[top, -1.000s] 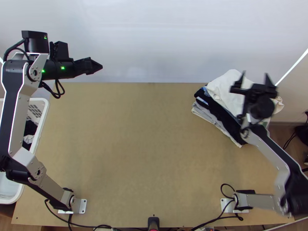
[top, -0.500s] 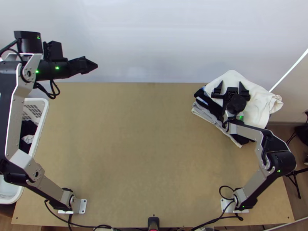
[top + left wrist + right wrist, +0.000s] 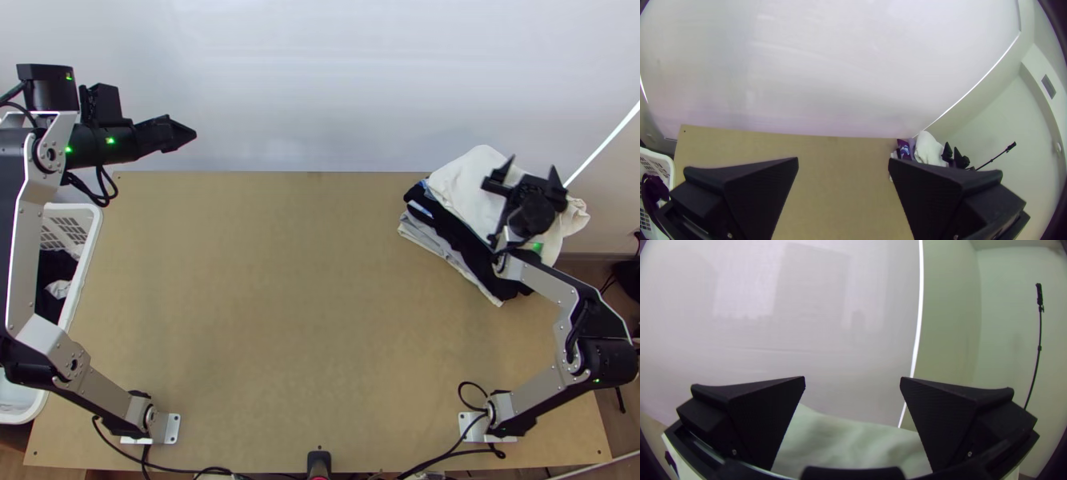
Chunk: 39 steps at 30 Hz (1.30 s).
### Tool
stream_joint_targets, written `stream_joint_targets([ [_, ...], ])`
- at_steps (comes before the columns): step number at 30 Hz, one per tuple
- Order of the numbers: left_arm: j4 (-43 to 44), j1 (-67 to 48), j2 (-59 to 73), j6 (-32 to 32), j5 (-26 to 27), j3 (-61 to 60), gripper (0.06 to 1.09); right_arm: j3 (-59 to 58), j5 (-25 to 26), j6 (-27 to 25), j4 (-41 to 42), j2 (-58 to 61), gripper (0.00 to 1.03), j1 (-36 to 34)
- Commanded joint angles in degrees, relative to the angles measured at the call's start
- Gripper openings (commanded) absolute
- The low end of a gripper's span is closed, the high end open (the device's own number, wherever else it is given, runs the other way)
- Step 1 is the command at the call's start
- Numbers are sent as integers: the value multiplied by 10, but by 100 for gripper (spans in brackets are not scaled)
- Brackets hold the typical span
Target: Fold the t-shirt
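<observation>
Plain white wall runs along the far side of a light wooden table, and the folded laundry's parked over on the right. There's a stack of folded clothes at the far right corner, dark and grey layers underneath, with a white cloth lying on top. That one looks folded over on itself, kinda rumpled and bunched at its right end. Can't tell whether it's the actual t-shirt, tbh.

The right gripper is up over that white cloth, jaws wide open, and the right wrist view has the pale fabric showing between and beyond them. Can't tell how much air there is between gripper and cloth.

The left gripper is way off at the far left, past the table's far edge in the top view, its jaws wide open too, well apart from the stack.

Down the table's left side there's a white basket with dark clothes and a lighter bit inside.
</observation>
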Motion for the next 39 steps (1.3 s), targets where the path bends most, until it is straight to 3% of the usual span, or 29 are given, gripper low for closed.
stream_joint_targets([
  [1, -2, 1, -2, 0, -2, 1, 104, -43, 36, 40, 0, 13, 99, -66],
  [7, -8, 3, -10, 2, -2, 1, 104, -86, 50, 67, 0, 11, 99, -100],
  [14, -10, 5, -15, 2, -2, 2, 104, -100, 56, 69, 0, -15, 99, -91],
  [20, -9, 8, -28, -12, -9, 5, 104, -46, 54, -6, -31, -146, 99, -33],
  [23, 13, 12, -55, -36, -55, 4, 104, -38, 43, -24, -36, -243, 99, 17],
  [27, 47, 16, -110, -52, -141, -14, 104, -7, 19, -86, -38, -354, 99, 88],
  [31, 143, 13, -228, -21, -256, -123, 104, 22, -8, -128, -65, -457, 99, 158],
  [34, 285, 13, -360, 19, -312, -276, 104, 0, -84, -129, -99, -550, 99, 173],
  [39, 389, 13, -514, 99, -400, -447, 104, -91, -194, -130, -108, -697, 99, 173],
])
